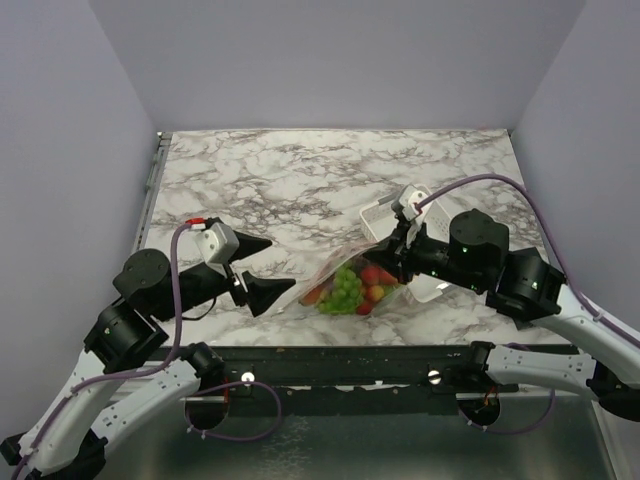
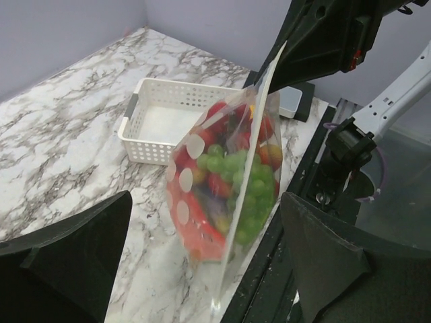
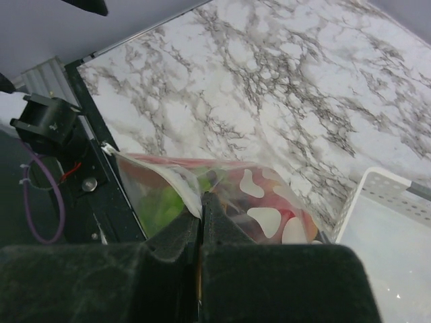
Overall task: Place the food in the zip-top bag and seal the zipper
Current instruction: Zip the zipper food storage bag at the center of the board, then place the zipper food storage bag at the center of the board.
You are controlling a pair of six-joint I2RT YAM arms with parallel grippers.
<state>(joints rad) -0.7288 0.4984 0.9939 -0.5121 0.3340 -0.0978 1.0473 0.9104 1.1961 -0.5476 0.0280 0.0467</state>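
Illumination is diffuse and even, from above. The marble tabletop (image 1: 300,170) renders bright without hard glare. Soft shadows fall along its near edge, and the area below that edge is dim. The zip-top bag (image 2: 229,182) film carries a faint sheen. In the wrist views, the left pincer (image 2: 205,202) and right pincer (image 3: 201,205) appear as dark, defocused foreground masses

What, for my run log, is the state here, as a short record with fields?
zip-top bag: held upright by its top edge
food: green grapes, red strawberries and other pieces inside the bag
zipper: cannot tell if sealed
right gripper: shut on the bag's top edge
left gripper: open, beside the bag, not touching it
white slotted basket: on the marble table, behind the bag
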